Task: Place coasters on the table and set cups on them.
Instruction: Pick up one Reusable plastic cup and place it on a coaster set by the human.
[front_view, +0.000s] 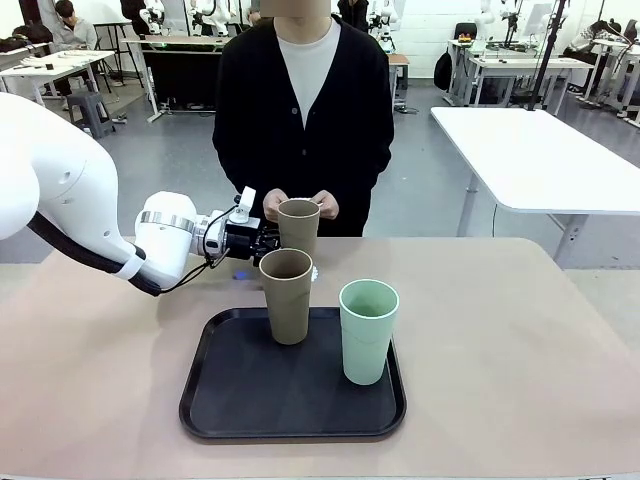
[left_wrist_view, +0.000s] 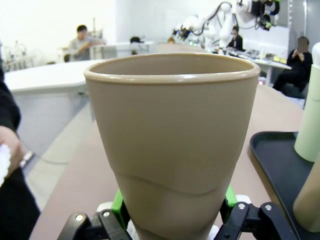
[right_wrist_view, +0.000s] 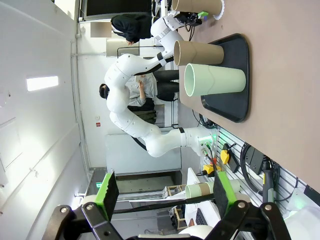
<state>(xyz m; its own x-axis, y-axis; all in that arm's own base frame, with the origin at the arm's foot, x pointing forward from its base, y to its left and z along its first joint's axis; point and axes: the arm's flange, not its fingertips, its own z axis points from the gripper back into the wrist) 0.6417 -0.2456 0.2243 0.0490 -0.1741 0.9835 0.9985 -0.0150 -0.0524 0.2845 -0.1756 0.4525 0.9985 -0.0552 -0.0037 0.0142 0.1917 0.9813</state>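
Observation:
My left gripper (front_view: 272, 240) is shut on a tan-brown cup (front_view: 298, 224), held upright at the far side of the beige table (front_view: 500, 350), just beyond the tray. In the left wrist view this cup (left_wrist_view: 172, 130) sits between the green pads (left_wrist_view: 118, 202). A white coaster (front_view: 314, 271) peeks out at its base; I cannot tell whether they touch. A second tan cup (front_view: 287, 296) and a mint green cup (front_view: 367, 331) stand on the black tray (front_view: 215, 400). My right gripper (right_wrist_view: 165, 192) is open with nothing in it, far from the cups.
The person stands at the far edge, both hands (front_view: 326, 205) right behind the held cup. In the left wrist view, something white shows in the person's hand (left_wrist_view: 3, 165). A white table (front_view: 530, 150) stands at the back right.

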